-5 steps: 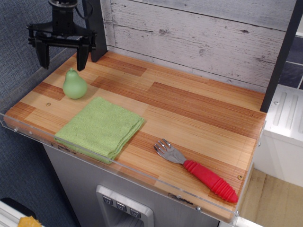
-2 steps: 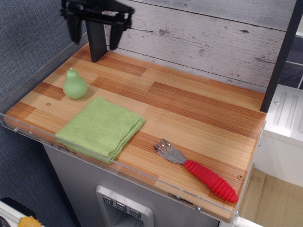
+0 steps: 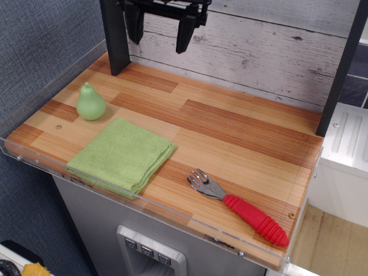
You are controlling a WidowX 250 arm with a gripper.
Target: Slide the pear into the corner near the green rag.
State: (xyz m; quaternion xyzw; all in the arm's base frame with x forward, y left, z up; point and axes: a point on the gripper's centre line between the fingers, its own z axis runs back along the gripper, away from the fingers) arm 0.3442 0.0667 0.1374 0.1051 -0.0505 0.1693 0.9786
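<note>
The pale mint-green pear (image 3: 90,103) stands upright on the wood-plank tabletop at the left, just behind the flat lime-green rag (image 3: 122,154). The front left corner (image 3: 17,142) of the tabletop, edged by a clear acrylic rim, lies left of the rag. My black gripper (image 3: 160,33) hangs high at the top of the frame, in front of the back wall and well to the right of the pear. Its two fingers are apart and hold nothing.
A fork with a red ribbed handle (image 3: 238,207) lies near the front right. A dark post (image 3: 114,35) stands at the back left and another (image 3: 341,69) at the right. A whitewashed plank wall (image 3: 259,52) closes the back.
The gripper has risen and moved right, from just above the pear at the left to high in front of the back wall. The pear, rag and fork have not moved.
</note>
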